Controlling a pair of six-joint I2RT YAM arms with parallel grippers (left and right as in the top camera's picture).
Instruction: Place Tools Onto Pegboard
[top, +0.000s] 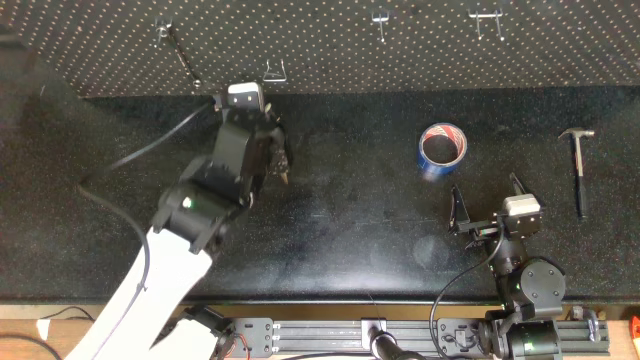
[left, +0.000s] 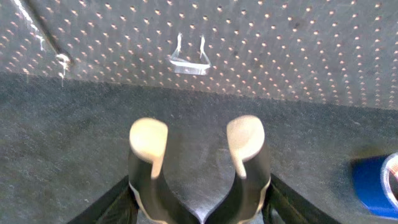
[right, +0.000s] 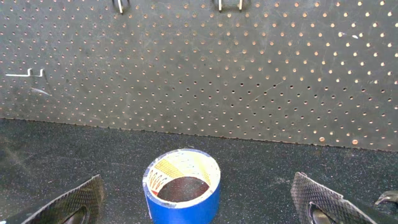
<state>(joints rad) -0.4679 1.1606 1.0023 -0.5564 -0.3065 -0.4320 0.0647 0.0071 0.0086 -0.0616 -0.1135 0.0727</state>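
Top view: tape roll (top: 441, 148) and hammer (top: 577, 165) sit on desk (top: 340, 215), unhung.
Left jaws: closed on a two-handled tool, facing hook (left: 189, 59).
Right jaws: wide apart, empty, facing tape roll.
Risk: an off-centre pinch may skid it away.

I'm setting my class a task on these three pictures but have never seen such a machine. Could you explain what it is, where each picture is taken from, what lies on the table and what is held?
It is a robot with two arms, each ending in a two-finger gripper. The top view looks down from above; the other two come from cameras on the arms' wrists. At the back stands a pegboard with hooks; one slim metal tool hangs there. On the black table lie a blue tape roll and a hammer. The left gripper holds a two-handled tool; the right gripper is open and holds nothing.
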